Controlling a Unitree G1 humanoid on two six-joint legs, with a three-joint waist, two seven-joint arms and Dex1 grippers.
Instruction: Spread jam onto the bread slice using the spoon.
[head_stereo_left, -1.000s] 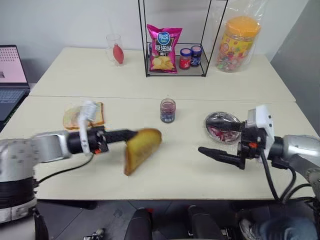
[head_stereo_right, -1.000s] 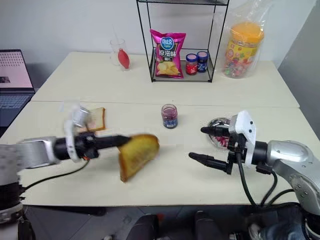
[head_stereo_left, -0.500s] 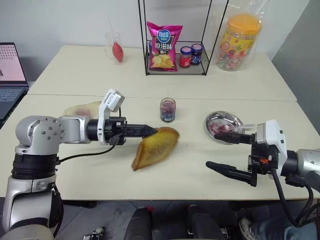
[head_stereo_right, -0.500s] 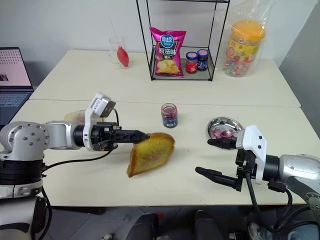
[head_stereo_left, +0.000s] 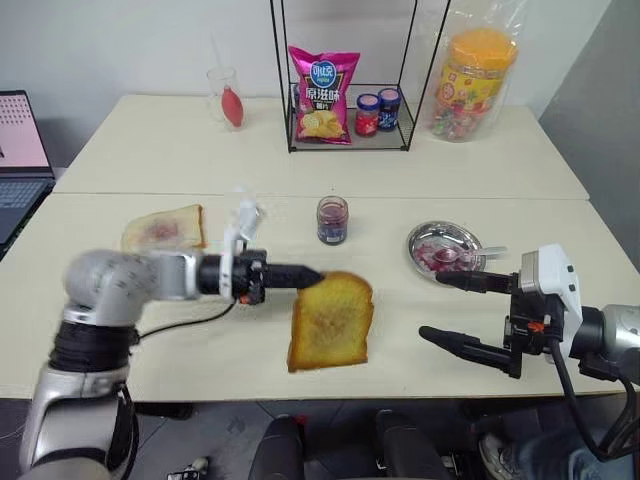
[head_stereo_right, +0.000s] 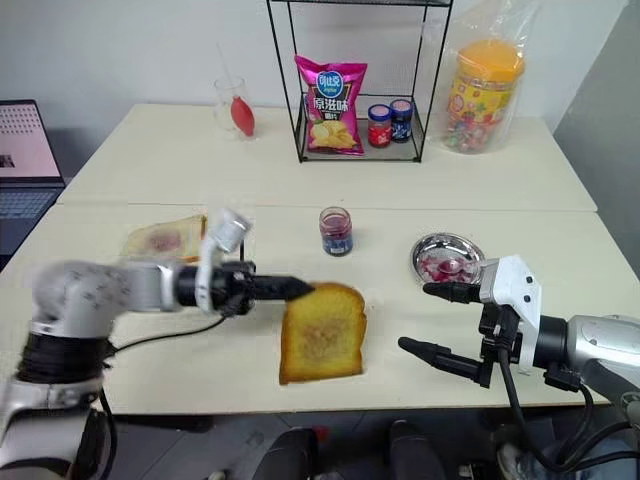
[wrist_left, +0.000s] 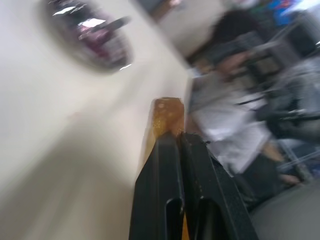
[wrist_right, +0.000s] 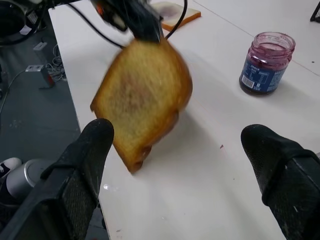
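Jam (head_stereo_left: 332, 224) fills the glass jar (head_stereo_left: 332, 208); spoon (head_stereo_left: 478, 254) rests in steel dish (head_stereo_left: 424, 236).

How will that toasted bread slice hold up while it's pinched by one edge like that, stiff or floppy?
Probably stiff: the bread slice keeps flat though the left gripper clamps only its top edge. It looks thick and toasted, so likely light but crumbly at the pinch. Held by one edge, it may swing or slip.

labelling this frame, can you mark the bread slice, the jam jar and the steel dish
bread slice (head_stereo_left: 331, 322), left eye view, centre of its toasted face
jam jar (head_stereo_left: 332, 220), left eye view, its glass side
steel dish (head_stereo_left: 420, 236), left eye view, its rim
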